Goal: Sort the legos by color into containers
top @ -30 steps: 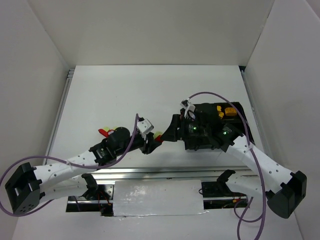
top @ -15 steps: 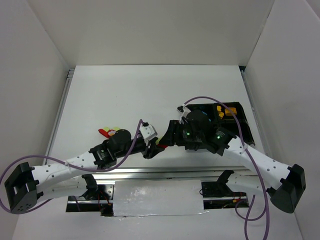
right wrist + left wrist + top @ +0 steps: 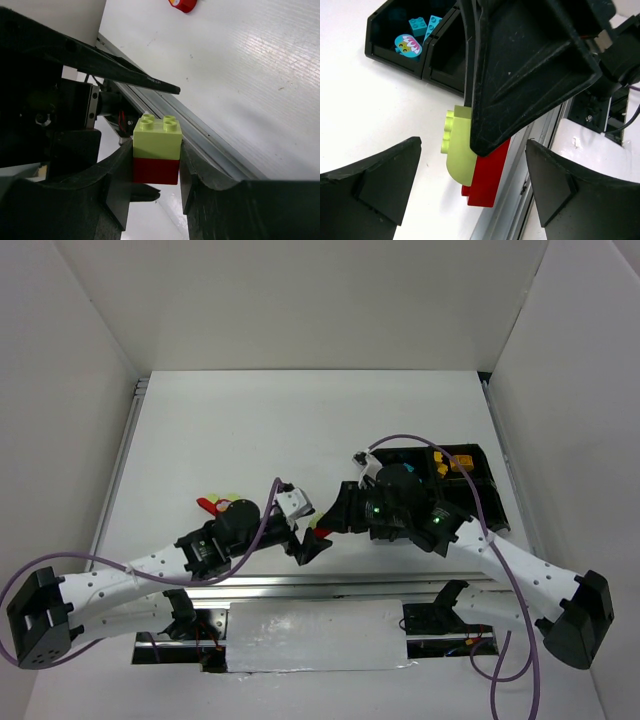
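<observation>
Leftward, right tool [image 3: 156, 170] around stacked legos [image 3: 156, 145]

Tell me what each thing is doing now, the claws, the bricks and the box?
Right gripper, shut on the brick stack.
Left gripper, open, fingers wide either side of the stack, not touching.
Green brick, stuck onto the red brick.
Tray, cyan bricks in one compartment, yellow-orange bricks in another.
Loose red piece, lying on the table.
</observation>
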You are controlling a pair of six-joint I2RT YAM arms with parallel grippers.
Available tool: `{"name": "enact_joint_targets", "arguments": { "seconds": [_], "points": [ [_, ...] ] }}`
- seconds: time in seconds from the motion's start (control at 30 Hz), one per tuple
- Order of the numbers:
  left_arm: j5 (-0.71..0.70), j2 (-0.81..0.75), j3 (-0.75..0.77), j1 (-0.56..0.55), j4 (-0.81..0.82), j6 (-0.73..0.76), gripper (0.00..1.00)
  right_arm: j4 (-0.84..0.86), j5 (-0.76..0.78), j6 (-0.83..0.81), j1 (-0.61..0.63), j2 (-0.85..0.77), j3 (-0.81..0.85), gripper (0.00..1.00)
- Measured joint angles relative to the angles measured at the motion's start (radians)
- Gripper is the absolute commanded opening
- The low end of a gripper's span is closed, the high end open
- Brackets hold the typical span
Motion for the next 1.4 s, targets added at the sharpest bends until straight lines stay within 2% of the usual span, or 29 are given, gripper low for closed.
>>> {"name": "enact_joint_targets", "arguments": {
  "seconds": [0.2,0.37,0.47,0.6,0.77,0.93,0.97,1.1,1.33,1.4],
  "points": [
    [-0.013,-0.009,0.029,-0.003,-0.024,-0.034,0.99,0.075,-0.044,-0.116,-0.001,-0.012,-0.042,0.0],
    [0.044,-0.066,0.087,-0.003,-0.13,-0.038,1.0,0.185,-0.129,-0.292,-0.019,-0.126,-0.175,0.0],
    [0.095,-0.104,0.137,-0.003,-0.215,-0.058,0.99,0.199,-0.21,-0.385,-0.056,-0.226,-0.242,0.0],
    [0.14,-0.118,0.201,-0.005,-0.3,-0.112,1.0,0.218,-0.373,-0.465,-0.127,-0.278,-0.244,0.0],
    [0.254,-0.1,0.218,-0.005,-0.356,-0.167,0.99,0.232,-0.589,-0.5,-0.158,-0.254,-0.229,0.0],
    [0.35,-0.071,0.213,-0.005,-0.365,-0.212,0.97,0.234,-0.703,-0.504,-0.158,-0.238,-0.214,0.0],
    [0.364,-0.07,0.211,-0.005,-0.357,-0.218,0.96,0.238,-0.719,-0.503,-0.158,-0.24,-0.214,0.0],
    [0.401,-0.061,0.209,-0.005,-0.32,-0.24,0.79,0.249,-0.755,-0.5,-0.158,-0.256,-0.212,0.0],
    [0.433,0.018,0.21,-0.005,-0.289,-0.244,0.67,0.262,-0.773,-0.489,-0.158,-0.263,-0.206,0.0],
    [0.44,0.03,0.211,-0.005,-0.282,-0.251,0.57,0.268,-0.769,-0.485,-0.156,-0.263,-0.206,0.0]
  ]
}}
